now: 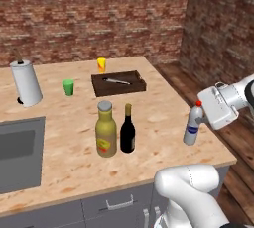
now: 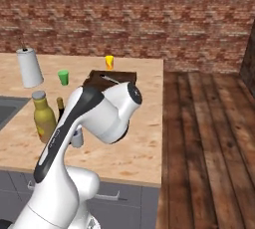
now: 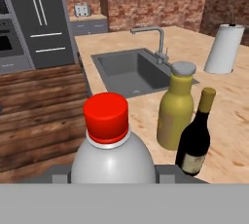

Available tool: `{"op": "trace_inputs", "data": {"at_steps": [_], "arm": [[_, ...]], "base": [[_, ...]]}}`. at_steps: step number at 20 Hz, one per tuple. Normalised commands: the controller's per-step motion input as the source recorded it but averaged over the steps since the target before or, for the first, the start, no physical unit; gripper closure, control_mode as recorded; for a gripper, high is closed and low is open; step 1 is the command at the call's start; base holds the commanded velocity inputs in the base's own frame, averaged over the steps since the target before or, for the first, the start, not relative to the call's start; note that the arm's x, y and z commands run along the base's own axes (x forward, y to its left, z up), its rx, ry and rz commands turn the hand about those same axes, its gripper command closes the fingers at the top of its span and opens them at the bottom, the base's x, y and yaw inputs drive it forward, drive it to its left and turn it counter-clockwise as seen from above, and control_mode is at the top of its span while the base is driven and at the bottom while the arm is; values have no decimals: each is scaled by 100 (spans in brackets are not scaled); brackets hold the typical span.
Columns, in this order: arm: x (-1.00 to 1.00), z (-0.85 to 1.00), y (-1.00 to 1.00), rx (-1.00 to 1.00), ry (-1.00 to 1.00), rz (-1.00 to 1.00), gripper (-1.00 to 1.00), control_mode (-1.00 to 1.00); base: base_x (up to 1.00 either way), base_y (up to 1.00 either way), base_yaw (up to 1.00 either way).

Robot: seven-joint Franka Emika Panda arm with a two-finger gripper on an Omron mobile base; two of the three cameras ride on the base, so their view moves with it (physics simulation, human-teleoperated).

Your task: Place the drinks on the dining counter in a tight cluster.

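The small grey red-capped bottle (image 1: 192, 129) hangs slightly tilted over the dining counter (image 1: 163, 98) near its right edge, and my gripper (image 1: 200, 118) is shut on its upper part. In the hand view that bottle (image 3: 109, 155) sits between my fingertips (image 3: 168, 172). To its left the fat yellow-olive bottle (image 1: 105, 130) and the dark wine bottle (image 1: 128, 132) stand upright side by side, a clear gap away from the held one. They also appear as the yellow bottle (image 3: 176, 107) and the wine bottle (image 3: 197, 135), and past my arm as the yellow bottle (image 2: 44, 116).
A steel sink (image 1: 17, 152) with a faucet (image 3: 155, 40) lies at the counter's left. Behind the bottles sit a dark tray (image 1: 118, 83), a green cup (image 1: 68, 87), a yellow cup (image 1: 101, 65) and a paper towel roll (image 1: 26, 82). Wooden floor (image 2: 209, 148) lies to the right.
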Motion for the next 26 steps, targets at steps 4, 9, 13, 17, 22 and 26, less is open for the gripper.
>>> {"op": "trace_inputs", "data": {"at_steps": [4,9,13,17,22,26], "arm": [[0,0,0,0,0,0,100,100],[0,0,0,0,0,0,100,100],[5,0,15,0,3,0,100,-100],[23,0,46,0,10,0,100,-100],[25,0,31,0,6,0,100,-100],[39,-10,-8,0,0,5,100,-100]], "base": [[0,2,0],[0,0,0],[0,1,0],[0,0,0],[0,0,0],[0,0,0]]}}
